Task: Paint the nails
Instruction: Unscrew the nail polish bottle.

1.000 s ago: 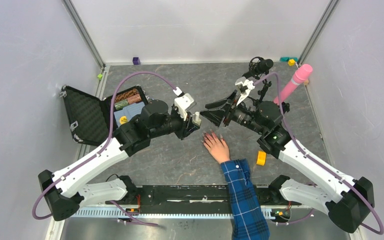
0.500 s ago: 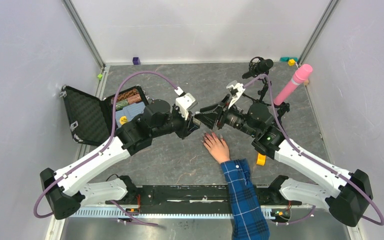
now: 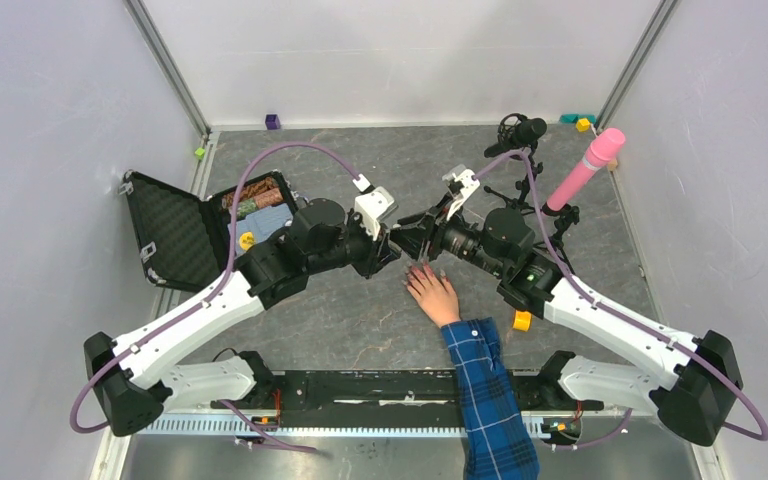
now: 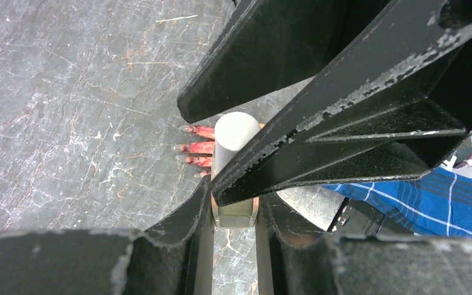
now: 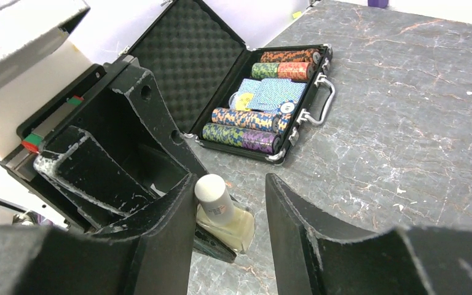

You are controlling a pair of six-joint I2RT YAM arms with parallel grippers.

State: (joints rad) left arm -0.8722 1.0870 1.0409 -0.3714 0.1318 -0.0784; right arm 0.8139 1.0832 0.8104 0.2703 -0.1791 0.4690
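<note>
— Left gripper point(image 4: 234, 206) is clamped on the bottle point(image 4: 236, 212). And the right gripper point(image 5: 229, 184)?
— Spread around the cap point(image 5: 211, 192). The nails point(image 4: 192, 146) are seen near the bottle, hand point(image 3: 434, 292) laid flat on the table point(image 3: 360, 320).

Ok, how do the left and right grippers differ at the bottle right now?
The left gripper is shut on the bottle; the right gripper is open. The left grips the glass body; the right straddles the white cap with a gap. Both meet near the hand.
</note>
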